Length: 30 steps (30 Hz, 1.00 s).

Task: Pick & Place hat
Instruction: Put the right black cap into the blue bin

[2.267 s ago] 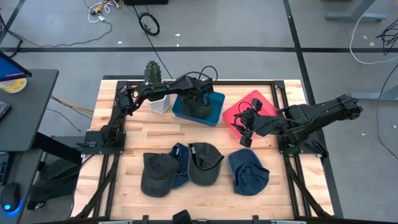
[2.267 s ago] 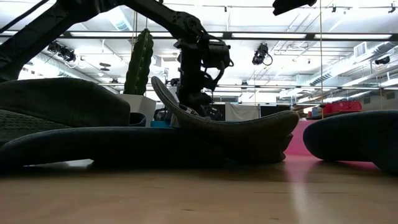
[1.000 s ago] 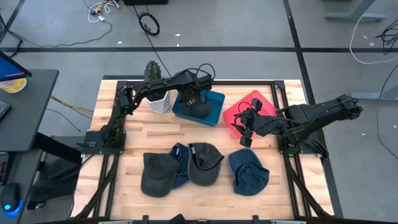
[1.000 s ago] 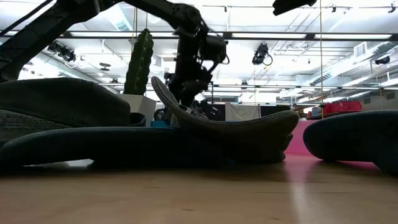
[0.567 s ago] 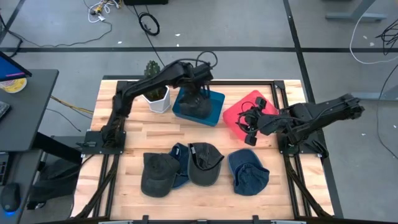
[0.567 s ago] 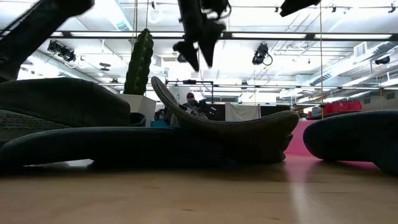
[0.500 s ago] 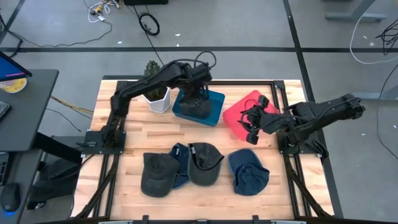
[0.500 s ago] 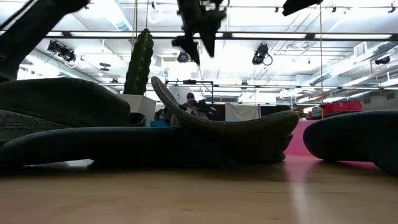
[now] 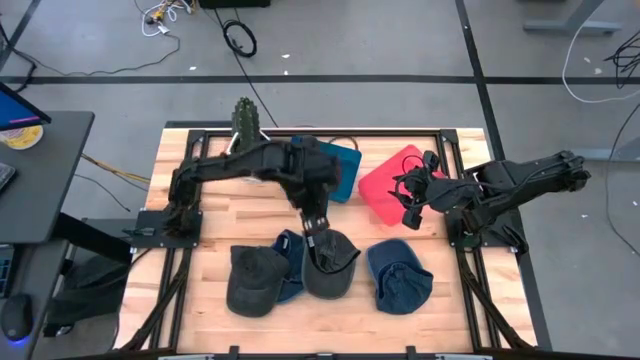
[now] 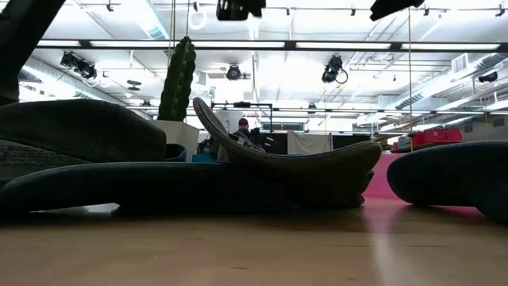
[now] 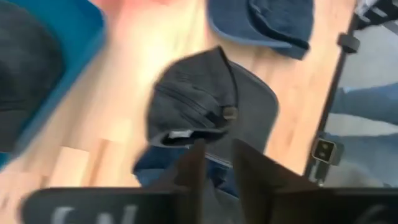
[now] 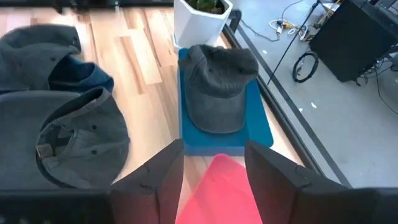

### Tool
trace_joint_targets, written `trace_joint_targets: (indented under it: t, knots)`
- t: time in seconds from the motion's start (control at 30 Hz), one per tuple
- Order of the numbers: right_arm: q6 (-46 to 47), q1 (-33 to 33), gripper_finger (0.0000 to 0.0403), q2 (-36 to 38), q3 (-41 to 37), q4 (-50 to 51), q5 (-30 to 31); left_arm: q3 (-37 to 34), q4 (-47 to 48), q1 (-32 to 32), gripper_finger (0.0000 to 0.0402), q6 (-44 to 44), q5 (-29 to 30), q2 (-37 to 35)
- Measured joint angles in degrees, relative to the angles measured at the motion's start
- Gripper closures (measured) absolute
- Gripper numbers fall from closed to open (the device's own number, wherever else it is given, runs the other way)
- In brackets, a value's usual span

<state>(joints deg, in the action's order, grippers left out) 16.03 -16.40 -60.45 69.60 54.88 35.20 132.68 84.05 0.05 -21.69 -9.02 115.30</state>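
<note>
Bkgd: grey concrete floor point(image 9: 400, 40) w/ dark seam lines, all round the wood-plank table point(image 9: 210, 250). Black coiled cable point(image 9: 240, 38) on floor behind table; white cable point(image 9: 590, 60) loops far right. Dark desk point(image 9: 40, 175) left of table, small plate point(image 9: 22, 135) on it. Low view: open hall, white ceiling w/ long strip lights point(image 10: 317, 45), hanging spot lamps point(image 10: 333, 69). Person point(image 10: 243, 125) seated far back.

no readable text, no readable labels, no brands, no numbers or signs on anything
</note>
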Motion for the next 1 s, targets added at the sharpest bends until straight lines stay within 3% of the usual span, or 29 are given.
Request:
trace_joint_targets:
  t: [0.1, 0.27, 0.43, 0.53, 0.63, 0.87, 1.0]
  knots:
    - [-0.37, 0.00, 0.0230, 0.05, -0.76, -0.63, -1.84, 0.00, 0.07, -2.61, 0.0390, -2.44, 0.09, 0.10]
    - [-0.55, 0.00, 0.0230, 0.03, -2.42, -2.25, -4.74, 0.00, 0.24, -6.35, 0.0396, -6.38, 1.50, 0.10]
    - [-2.82, 0.00, 0.0230, 0.01, -3.91, -3.82, -7.33, 0.00, 0.34, -9.51, 0.0390, -18.19, 10.09, 0.10]
    - [-4.10, 0.00, 0.0230, 0.01, -4.13, -4.81, -7.26, 0.00, 1.27, -9.97, 0.0366, -31.79, 11.52, 0.10]
    - [-5.51, 0.00, 0.0230, 0.01, -4.12, -7.33, -7.24, -0.02, 1.14, -9.96, 0.0328, -39.53, 10.81, 0.10]
    - [-9.02, 0.00, 0.0230, 0.02, -4.11, -8.84, -7.77, 0.04, 1.61, -11.64, 0.0222, -47.25, 14.13, 2.69]
    - [-9.42, 0.00, 0.0230, 0.37, -4.11, -8.31, -7.77, -0.01, 2.39, -13.35, 0.0188, -48.73, 14.13, 5.96]
